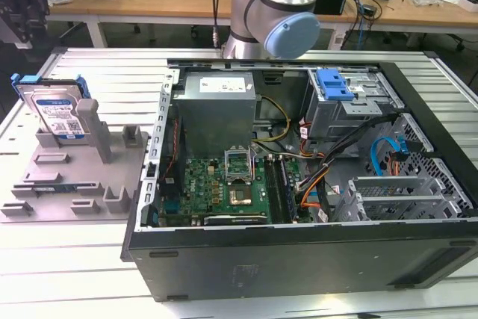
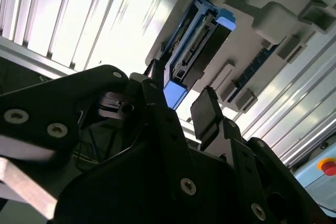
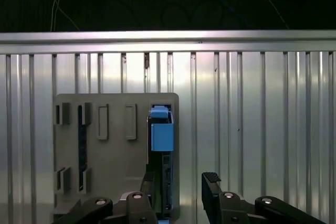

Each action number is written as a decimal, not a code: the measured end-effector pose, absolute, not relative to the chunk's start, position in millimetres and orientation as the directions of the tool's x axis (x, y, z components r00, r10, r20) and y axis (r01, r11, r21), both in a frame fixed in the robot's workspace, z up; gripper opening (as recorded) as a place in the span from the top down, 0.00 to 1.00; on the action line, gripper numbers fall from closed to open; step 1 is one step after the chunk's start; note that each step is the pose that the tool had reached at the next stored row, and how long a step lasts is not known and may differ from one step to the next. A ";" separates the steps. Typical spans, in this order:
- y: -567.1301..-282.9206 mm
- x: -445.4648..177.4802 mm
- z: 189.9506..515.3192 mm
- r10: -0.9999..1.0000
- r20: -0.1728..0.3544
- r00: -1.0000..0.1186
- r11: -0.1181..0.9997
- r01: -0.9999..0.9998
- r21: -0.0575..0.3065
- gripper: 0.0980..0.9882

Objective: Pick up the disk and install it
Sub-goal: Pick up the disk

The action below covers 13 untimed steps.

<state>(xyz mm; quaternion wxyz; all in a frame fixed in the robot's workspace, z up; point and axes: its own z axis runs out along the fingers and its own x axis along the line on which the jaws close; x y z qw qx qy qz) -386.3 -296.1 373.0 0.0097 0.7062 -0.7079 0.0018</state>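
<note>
The disk (image 1: pixel 58 112) stands on edge in a slot at the far end of the grey holder (image 1: pixel 71 184), at the exterior view's left. It is silver with a white-and-blue label and a blue caddy rail. The first wrist view looks down on the disk (image 3: pixel 163 135) edge-on, and the second wrist view shows the disk (image 2: pixel 195 45) from an angle. My gripper (image 3: pixel 181 188) hangs well above it, open, with nothing between its black fingers (image 2: pixel 207 109). The arm (image 1: pixel 280 5) rises behind the computer case.
The open computer case (image 1: pixel 299 259) lies on the ribbed metal table (image 1: pixel 82 274) at the exterior view's right. Inside are a mainboard (image 1: pixel 224 184), cables and a grey drive bay with a blue latch (image 1: pixel 334 84). Cluttered desks stand behind.
</note>
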 end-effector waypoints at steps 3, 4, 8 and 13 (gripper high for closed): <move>-296.1 -391.1 372.1 -1.000 0.017 0.003 -0.003 -1.000 0.011 0.57; -296.2 -391.9 371.9 -1.000 0.017 0.004 -0.003 -1.000 0.011 0.57; -296.2 -394.6 371.3 -1.000 0.018 0.004 -0.003 -1.000 0.011 0.57; -298.4 -398.2 370.0 -1.000 0.018 0.004 -0.004 -1.000 0.011 0.57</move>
